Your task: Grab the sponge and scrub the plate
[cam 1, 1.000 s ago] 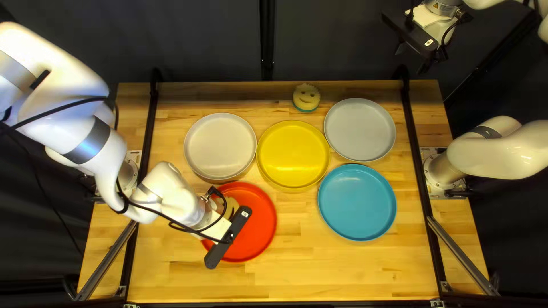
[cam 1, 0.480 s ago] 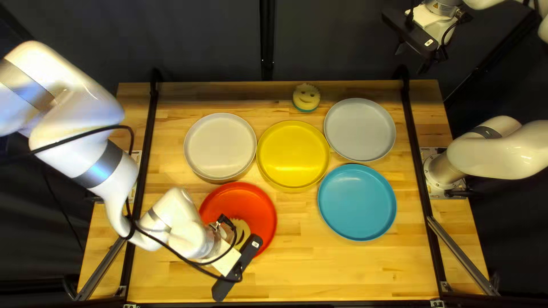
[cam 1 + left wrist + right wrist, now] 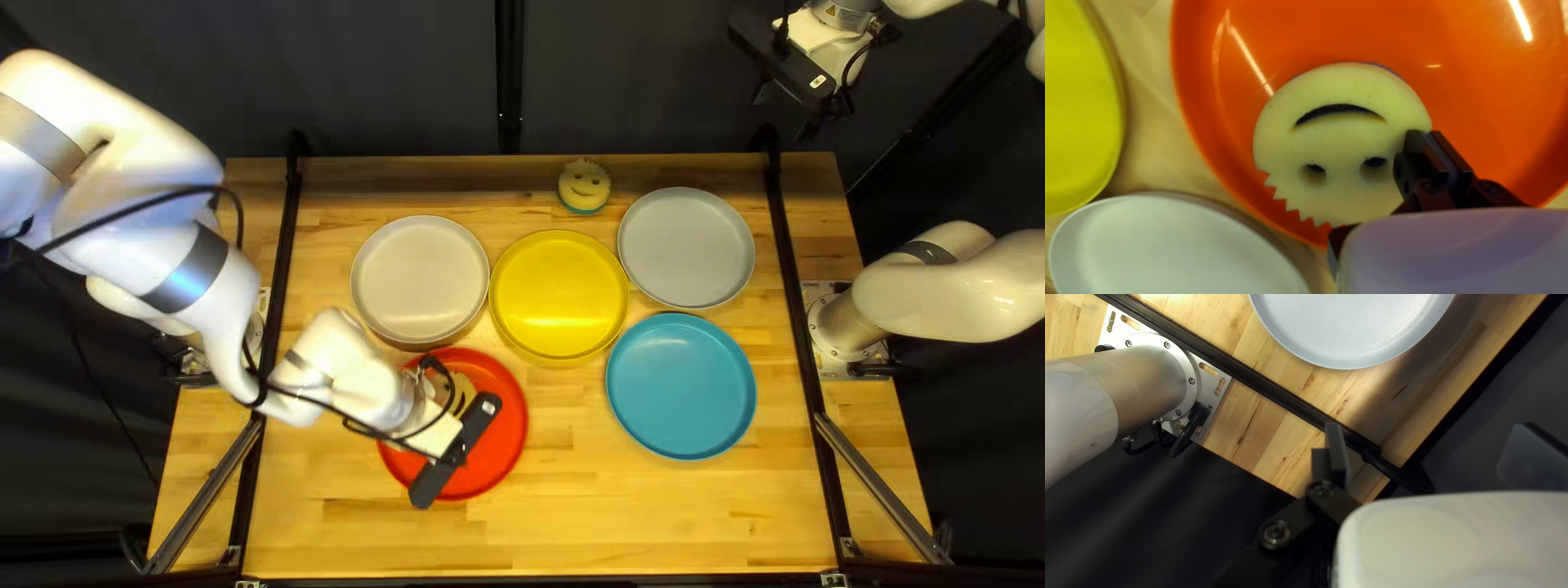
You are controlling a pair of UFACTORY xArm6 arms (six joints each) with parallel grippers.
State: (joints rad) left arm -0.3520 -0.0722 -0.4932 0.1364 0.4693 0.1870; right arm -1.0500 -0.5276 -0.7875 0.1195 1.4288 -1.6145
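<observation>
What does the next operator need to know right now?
Left end effector: fingers drawn together, tips at the sponge's edge; can't see a grip on it.
Right end effector: open, beyond the table's far edge.
Sponge: in the red plate, face up. Spare sponge near the far edge.
Done: sponge is in the plate. How much is scrubbed can't be told.
Left: probably scrub on; check the grip first.

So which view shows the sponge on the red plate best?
The left wrist view: there the sponge shows its mouth, both eyes and notched edge. The top left view shows only part, past my left arm; the right wrist view, none.
</observation>
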